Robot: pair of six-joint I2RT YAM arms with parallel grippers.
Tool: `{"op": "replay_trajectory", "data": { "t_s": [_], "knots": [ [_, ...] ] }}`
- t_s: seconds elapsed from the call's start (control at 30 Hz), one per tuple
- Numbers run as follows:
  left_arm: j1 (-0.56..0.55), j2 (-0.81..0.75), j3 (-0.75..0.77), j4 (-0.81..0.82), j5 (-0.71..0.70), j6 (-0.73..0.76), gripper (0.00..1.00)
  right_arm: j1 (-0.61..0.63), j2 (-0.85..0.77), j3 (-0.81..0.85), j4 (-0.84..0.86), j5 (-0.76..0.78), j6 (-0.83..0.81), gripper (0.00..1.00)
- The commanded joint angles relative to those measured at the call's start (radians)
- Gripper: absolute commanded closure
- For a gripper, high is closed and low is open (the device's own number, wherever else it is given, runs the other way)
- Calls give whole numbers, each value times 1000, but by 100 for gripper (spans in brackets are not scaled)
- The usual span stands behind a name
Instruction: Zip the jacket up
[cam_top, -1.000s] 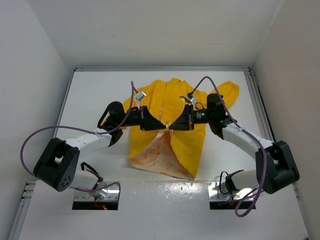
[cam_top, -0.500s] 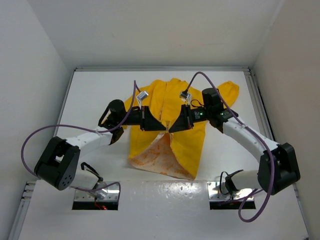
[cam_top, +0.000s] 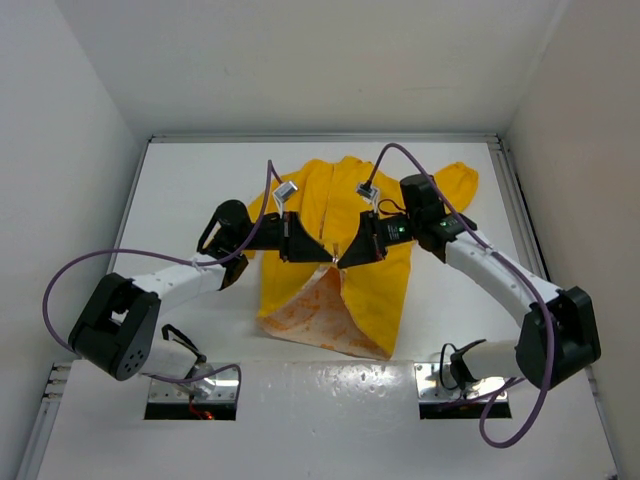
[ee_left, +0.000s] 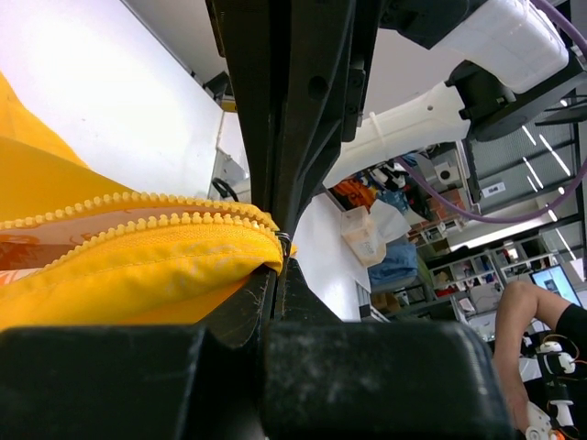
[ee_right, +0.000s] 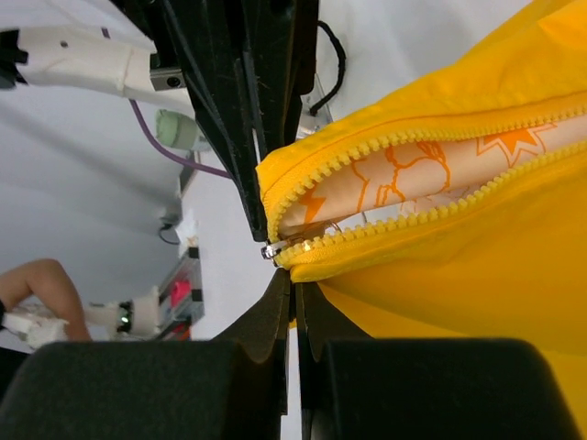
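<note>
White counter (cam_top: pixel 180 200) carries the yellow jacket (cam_top: pixel 385 290); left hand (cam_top: pixel 308 252) and right hand (cam_top: pixel 350 254) pinch its zipper edges (ee_left: pixel 138 211), likely aligning them

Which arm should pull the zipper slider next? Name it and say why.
Right. The right gripper is pinched at the metal slider where the teeth meet; the left gripper clamps the jacket edge, likely anchoring it.

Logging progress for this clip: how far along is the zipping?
Done: both grippers have hold of the jacket at its zipper, left gripper and right gripper pinched shut. In hand: the metal slider sits right at the right gripper's tip. Left: the teeth beside it are apart, and the flaps nearer the bases lie spread, lining showing.
</note>
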State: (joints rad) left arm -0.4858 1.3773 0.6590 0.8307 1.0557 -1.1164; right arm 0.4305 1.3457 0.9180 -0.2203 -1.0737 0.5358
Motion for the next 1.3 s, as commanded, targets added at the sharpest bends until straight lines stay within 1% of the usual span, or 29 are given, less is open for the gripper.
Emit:
{"op": "replay_trajectory", "data": {
  "t_s": [0.0,0.03,0.07,0.1,0.2,0.47,0.57,0.77,0.8,0.83,0.93,1.0,1.1,1.13,1.17,1.2,1.23,1.27],
  "knots": [
    [-8,-7,21,128,-33,-20,100,53,-22,47,-85,-8,-141,100],
    [-8,-7,21,142,-43,-29,100,56,-23,51,-132,-3,-160,100],
    [-8,3,21,142,-43,-29,100,68,-28,58,-151,-2,-178,100],
    [-8,3,21,154,-52,-40,100,79,-29,67,-165,1,-239,100],
    [10,3,21,182,-62,-68,100,103,-39,85,-234,20,-316,100],
    [10,3,10,191,-82,-91,100,123,-52,105,-355,47,-438,100],
    [19,3,10,191,-92,-101,100,139,-59,113,-382,63,-488,100],
    [19,3,10,191,-103,-111,100,149,-59,119,-432,72,-527,100],
    [19,3,10,191,-103,-111,100,149,-60,119,-438,72,-562,100],
    [19,3,10,191,-103,-111,100,149,-59,120,-444,73,-562,100],
    [19,3,10,135,-89,-59,100,149,-66,120,-445,77,-576,100],
    [19,-7,19,91,-80,2,100,148,-71,117,-452,77,-586,100],
    [19,-17,8,76,-68,13,100,145,-77,114,-453,81,-591,99],
    [19,-17,8,76,-68,13,100,148,-79,111,-444,107,-571,88],
    [19,-17,8,76,-57,13,100,142,-86,104,-427,121,-554,75],
    [19,-17,8,76,-57,13,100,133,-89,101,-415,127,-486,62],
    [19,-17,-1,76,-57,13,100,123,-92,84,-349,123,-446,43],
    [19,-17,-1,76,-57,23,100,99,-105,70,-317,107,-403,37]
  ]
}}
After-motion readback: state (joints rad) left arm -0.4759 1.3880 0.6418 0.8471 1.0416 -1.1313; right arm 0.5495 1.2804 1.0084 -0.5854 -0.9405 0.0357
